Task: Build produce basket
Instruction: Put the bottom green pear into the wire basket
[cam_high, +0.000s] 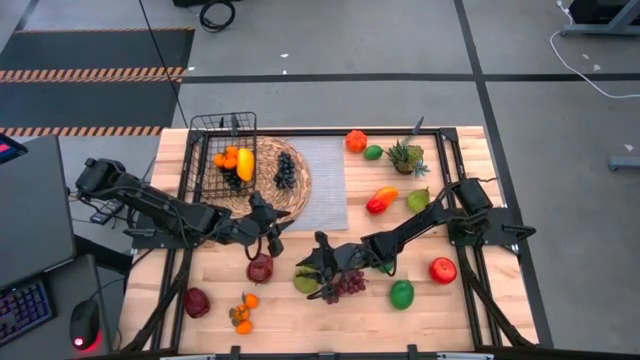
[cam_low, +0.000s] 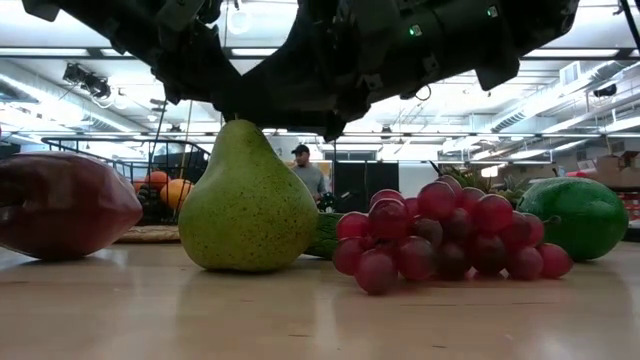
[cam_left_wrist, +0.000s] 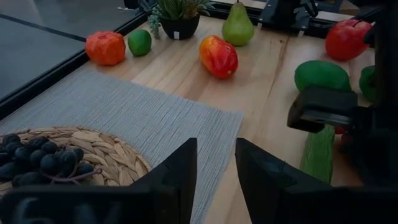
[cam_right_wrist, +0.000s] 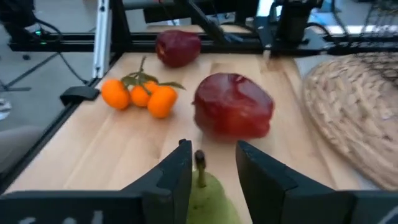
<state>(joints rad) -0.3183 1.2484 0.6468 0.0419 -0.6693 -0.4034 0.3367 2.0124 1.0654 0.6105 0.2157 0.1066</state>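
Grey floor (cam_high: 330, 35), hazard-striped black mats (cam_high: 95, 60); person (cam_low: 306, 170) beyond table under ceiling strip lights (cam_low: 120, 85).

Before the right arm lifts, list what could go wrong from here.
1. The right gripper straddles only the thin stem of the green pear, so the pear may slip or swing free.
2. The red grapes lie right beside the pear and may get dragged or knocked.
3. The left gripper hovers close by, near the round mat, so the arms may clash on the way to the basket.
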